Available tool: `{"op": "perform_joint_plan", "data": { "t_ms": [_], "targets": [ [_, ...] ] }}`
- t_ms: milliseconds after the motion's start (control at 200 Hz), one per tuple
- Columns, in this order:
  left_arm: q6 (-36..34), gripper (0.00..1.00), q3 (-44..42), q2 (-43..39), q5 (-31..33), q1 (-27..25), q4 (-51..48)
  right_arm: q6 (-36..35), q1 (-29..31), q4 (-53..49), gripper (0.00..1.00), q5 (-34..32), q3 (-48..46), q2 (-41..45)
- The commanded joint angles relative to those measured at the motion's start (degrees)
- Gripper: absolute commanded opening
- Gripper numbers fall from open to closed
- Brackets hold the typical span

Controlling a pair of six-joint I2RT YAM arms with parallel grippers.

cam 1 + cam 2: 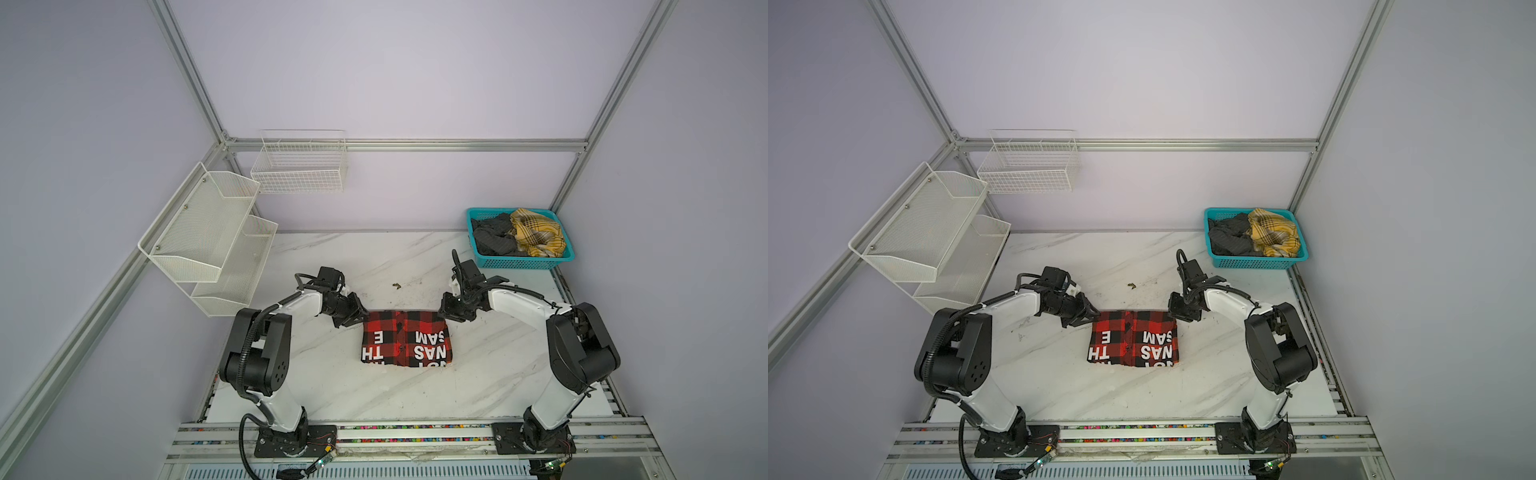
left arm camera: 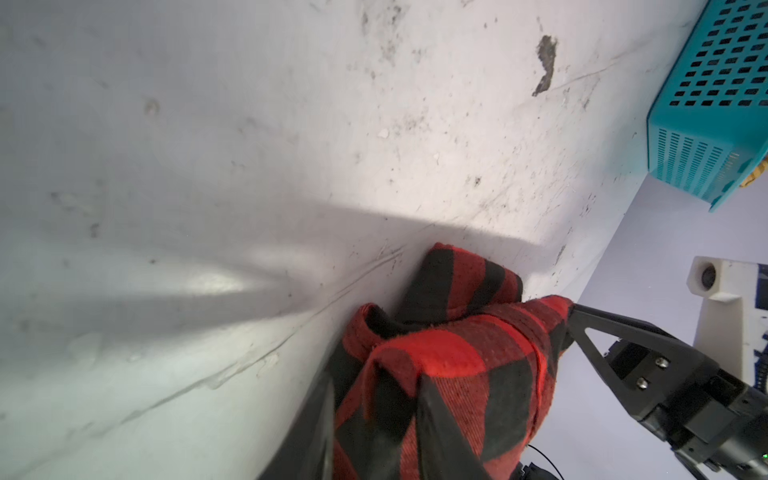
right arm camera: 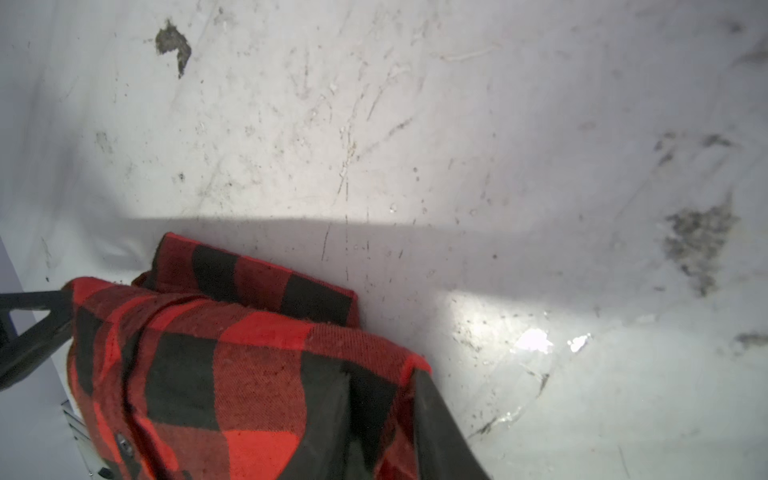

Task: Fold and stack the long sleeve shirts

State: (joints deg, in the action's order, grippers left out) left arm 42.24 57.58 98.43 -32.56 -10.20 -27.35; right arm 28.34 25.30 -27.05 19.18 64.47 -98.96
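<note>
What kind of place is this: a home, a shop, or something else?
Probably a robot laboratory cell, not a home: an aluminium frame with plain walls encloses the marble-look table, and the left arm and right arm, bolted to its front rail, close on a red-and-black check shirt.

White arms [image 1: 300, 304], black joints [image 1: 266, 357], ribbed black cables [image 1: 250, 340]

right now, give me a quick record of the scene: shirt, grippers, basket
shirt: red-black check, folded into a rectangle, mid table
left gripper: closing on shirt's far left corner
right gripper: closing on shirt's far right corner
basket: teal, table's far right corner, holds dark cloth and yellow plaid cloth
stack: none yet
</note>
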Motion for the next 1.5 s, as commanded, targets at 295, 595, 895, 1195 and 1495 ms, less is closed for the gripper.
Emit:
{"op": "perform_joint_plan", "data": {
  "t_ms": [295, 595, 895, 1195, 1495],
  "targets": [
    [-2.1, 0.00, 11.8, 7.0, 3.8, -0.1, -0.6, 2.6, -2.6, 5.7, 0.00, -0.3, 3.9, -7.4],
    [-2.9, 0.38, 15.9, 6.1, 7.5, -0.2, -3.2, 0.8, -2.6, 3.5, 0.25, -3.2, 9.8, -10.0],
    [-4.2, 0.48, 21.4, -4.0, 11.4, -5.4, -15.2, -0.7, 5.0, -9.6, 0.36, -13.4, 12.7, 1.4],
    [2.7, 0.34, 14.2, -3.0, 7.5, -15.0, -9.2, 6.4, 9.6, -3.2, 0.09, -6.3, -1.3, 10.1],
    [-0.3, 0.29, 11.1, 7.2, 9.1, -14.8, -3.2, 5.2, 8.9, 3.1, 0.05, -6.0, -7.9, 4.4]
  ]
}}
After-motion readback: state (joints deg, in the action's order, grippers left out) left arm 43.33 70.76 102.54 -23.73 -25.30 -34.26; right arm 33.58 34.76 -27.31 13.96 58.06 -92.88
